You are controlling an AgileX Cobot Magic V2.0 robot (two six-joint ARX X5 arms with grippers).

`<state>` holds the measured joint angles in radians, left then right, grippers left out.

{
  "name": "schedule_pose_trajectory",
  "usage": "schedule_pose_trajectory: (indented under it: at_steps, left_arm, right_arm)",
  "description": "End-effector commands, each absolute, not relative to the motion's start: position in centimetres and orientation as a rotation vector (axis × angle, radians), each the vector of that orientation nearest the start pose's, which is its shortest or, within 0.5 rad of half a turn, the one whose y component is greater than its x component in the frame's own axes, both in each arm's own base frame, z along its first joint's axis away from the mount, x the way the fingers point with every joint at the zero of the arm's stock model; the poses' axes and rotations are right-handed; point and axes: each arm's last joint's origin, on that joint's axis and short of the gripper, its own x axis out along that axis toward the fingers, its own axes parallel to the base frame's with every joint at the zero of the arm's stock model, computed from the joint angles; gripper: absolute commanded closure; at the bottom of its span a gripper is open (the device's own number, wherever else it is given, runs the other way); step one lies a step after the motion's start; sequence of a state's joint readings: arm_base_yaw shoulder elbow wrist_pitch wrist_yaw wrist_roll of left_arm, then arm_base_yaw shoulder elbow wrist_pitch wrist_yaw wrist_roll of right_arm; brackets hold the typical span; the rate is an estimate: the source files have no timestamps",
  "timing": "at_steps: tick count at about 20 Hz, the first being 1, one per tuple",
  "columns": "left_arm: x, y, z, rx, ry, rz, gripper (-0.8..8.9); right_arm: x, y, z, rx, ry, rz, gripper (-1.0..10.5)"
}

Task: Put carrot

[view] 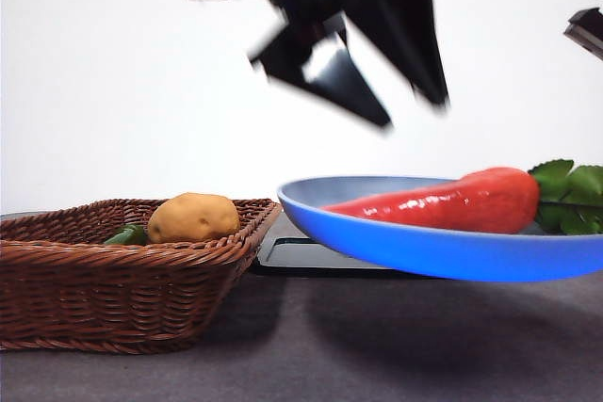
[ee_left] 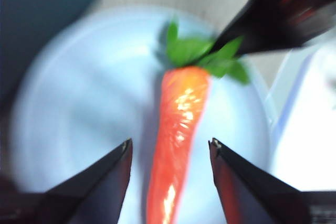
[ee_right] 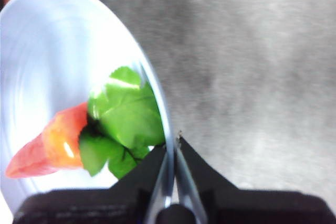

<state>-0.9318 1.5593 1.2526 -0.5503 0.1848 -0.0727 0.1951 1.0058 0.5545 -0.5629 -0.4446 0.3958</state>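
Carrot (ee_left: pixel 178 129) lies flat in the blue plate (view: pixel 443 251), leaves (ee_right: pixel 126 114) at the thick end near the rim, tip pointing toward the basket (view: pixel 122 280) side in the front view. Plate looks lifted off the worktop (view: pixel 301 345): right end effector (ee_right: pixel 173 145) has its 2 jaws pinched shut on the plate rim, right beside the leaves. Left end effector (ee_left: pixel 170 150) hangs above the carrot, jaws about half open, 1 on each side of the body, holding nothing and not touching it as far as I can tell (view is motion-blurred). Handling guess: hard glossy plastic, light, stiff, so it won't deform, but it's slick and tapered, so a squeeze near the tip would likely squirt it out. Best grab is across the mid-body toward the thick end, jaws square to the long axis; avoid the leaves, they look thin and floppy and won't hold its weight reliably. Round section on a smooth plate means it may roll if nudged by 1 jaw first, so center before closing. Basket already has a tan potato (view: pixel 193 217) and something green beside it; it sits just beside the plate
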Motion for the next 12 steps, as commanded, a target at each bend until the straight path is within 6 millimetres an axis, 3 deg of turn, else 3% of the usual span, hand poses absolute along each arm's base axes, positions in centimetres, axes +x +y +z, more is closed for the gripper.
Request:
schedule_pose_trajectory:
  at_steps: [1, 4, 7, 12]
  left_arm:
    - [18.8, -25.0, 31.0, 0.242, 0.806, -0.969, 5.55]
    - [17.2, -21.2, 34.2, 0.238, 0.756, -0.878, 5.55]
    - [15.0, -17.5, 36.7, 0.233, 0.704, -0.804, 5.55]
    - [12.9, -14.6, 38.6, 0.234, 0.625, -0.708, 5.55]
  right_arm:
    - [18.4, 4.8, 20.5, 0.417, 1.089, 0.372, 9.4]
    - [20.9, 5.0, 21.3, 0.379, 1.093, 0.355, 9.4]
    - [24.9, 5.2, 21.9, 0.351, 1.103, 0.35, 9.4]
    - [32.5, 5.2, 21.0, 0.357, 1.107, 0.306, 9.4]
